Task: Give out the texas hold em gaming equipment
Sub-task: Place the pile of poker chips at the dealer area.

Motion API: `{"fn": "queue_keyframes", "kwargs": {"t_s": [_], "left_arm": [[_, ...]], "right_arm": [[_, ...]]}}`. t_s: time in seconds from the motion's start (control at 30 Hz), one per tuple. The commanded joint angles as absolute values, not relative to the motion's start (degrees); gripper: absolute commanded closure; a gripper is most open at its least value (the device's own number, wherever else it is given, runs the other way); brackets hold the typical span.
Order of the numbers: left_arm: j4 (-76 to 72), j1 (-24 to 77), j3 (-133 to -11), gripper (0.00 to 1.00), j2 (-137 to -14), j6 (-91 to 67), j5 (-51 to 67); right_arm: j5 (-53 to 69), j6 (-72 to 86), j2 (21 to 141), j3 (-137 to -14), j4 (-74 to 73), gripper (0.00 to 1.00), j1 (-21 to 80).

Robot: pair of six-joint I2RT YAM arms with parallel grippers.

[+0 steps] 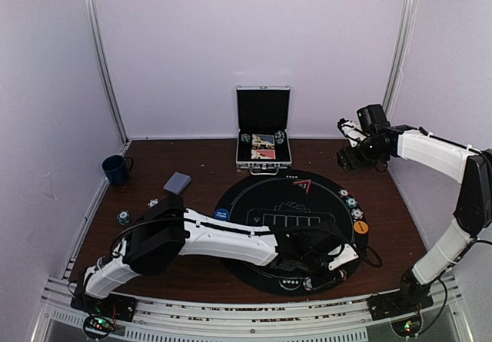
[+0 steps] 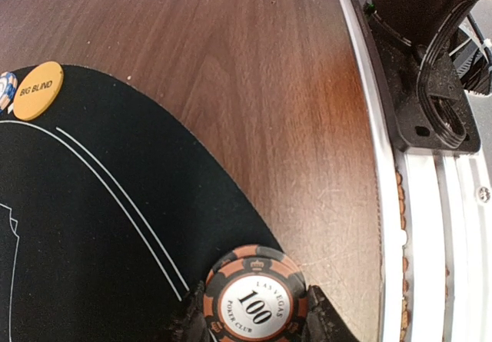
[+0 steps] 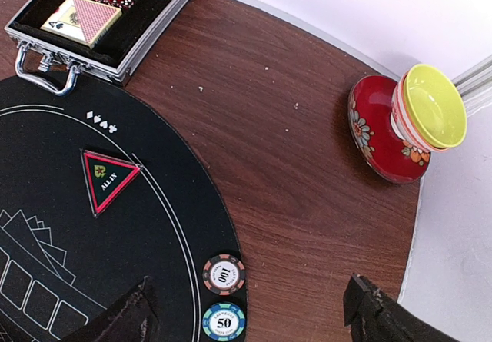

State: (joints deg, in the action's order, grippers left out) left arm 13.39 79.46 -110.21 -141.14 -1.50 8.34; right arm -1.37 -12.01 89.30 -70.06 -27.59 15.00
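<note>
My left gripper (image 2: 256,320) is shut on an orange-and-black "100" poker chip (image 2: 255,299) at the near right edge of the black round mat (image 2: 84,227); in the top view it (image 1: 339,259) is low over that edge. The orange "BIG BLIND" button (image 2: 38,90) lies on the mat beyond. My right gripper (image 3: 246,319) is open and empty above the mat's far right edge, where a 100 chip (image 3: 224,273) and a teal 50 chip (image 3: 224,322) lie. A grey-blue card deck (image 1: 177,181) lies on the table at left. A blue button (image 1: 221,214) is on the mat.
The open silver case (image 1: 264,151) with cards and chips stands at the back centre. A dark blue mug (image 1: 116,170) is at far left, with a chip (image 1: 123,217) near it. A red bowl holding a yellow cup (image 3: 400,123) sits by the right wall. The right arm's base (image 2: 430,65) is close to my left gripper.
</note>
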Motion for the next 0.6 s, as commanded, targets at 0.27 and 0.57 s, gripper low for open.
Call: {"fn": "queue_keyframes", "kwargs": {"t_s": [0.27, 0.57], "left_arm": [[11.1, 79.45, -113.21, 0.85, -143.22, 0.04, 8.02], [11.11, 79.45, -113.29, 0.63, -143.74, 0.42, 6.07]], "right_arm": [[-0.54, -12.04, 87.73, -69.43, -27.25, 0.15, 14.75], [-0.18, -12.13, 87.82, -69.43, -27.29, 0.16, 14.77]]}}
